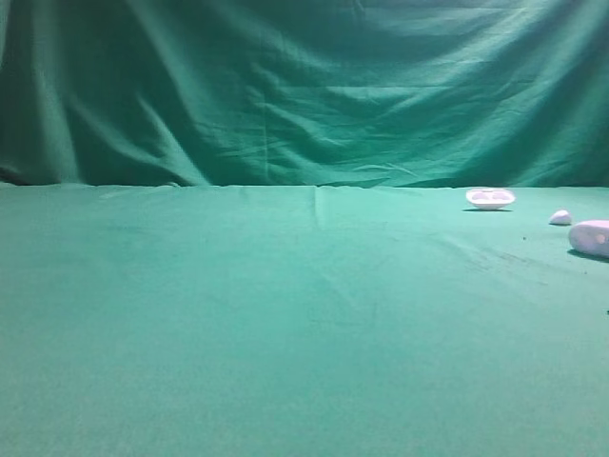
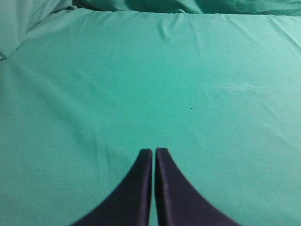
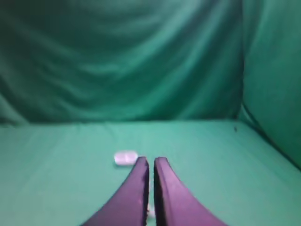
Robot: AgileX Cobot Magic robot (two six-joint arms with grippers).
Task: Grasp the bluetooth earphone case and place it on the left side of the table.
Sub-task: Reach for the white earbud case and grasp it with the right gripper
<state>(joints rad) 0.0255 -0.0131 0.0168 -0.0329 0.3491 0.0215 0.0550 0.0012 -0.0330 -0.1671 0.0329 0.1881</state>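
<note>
Exterior high view puts the bluetooth earphone case [image 1: 591,237] at the bench's [image 1: 285,314] right edge, nearer the right gripper [image 3: 149,162], both jaws closed, empty.

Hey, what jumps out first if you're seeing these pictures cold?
Green cloth everywhere: table and backdrop alike. Three small white things cluster at the far right: a shallow dish, a tiny lump, and the earphone case at the edge. Each wrist view shows a shut dark gripper.
</note>
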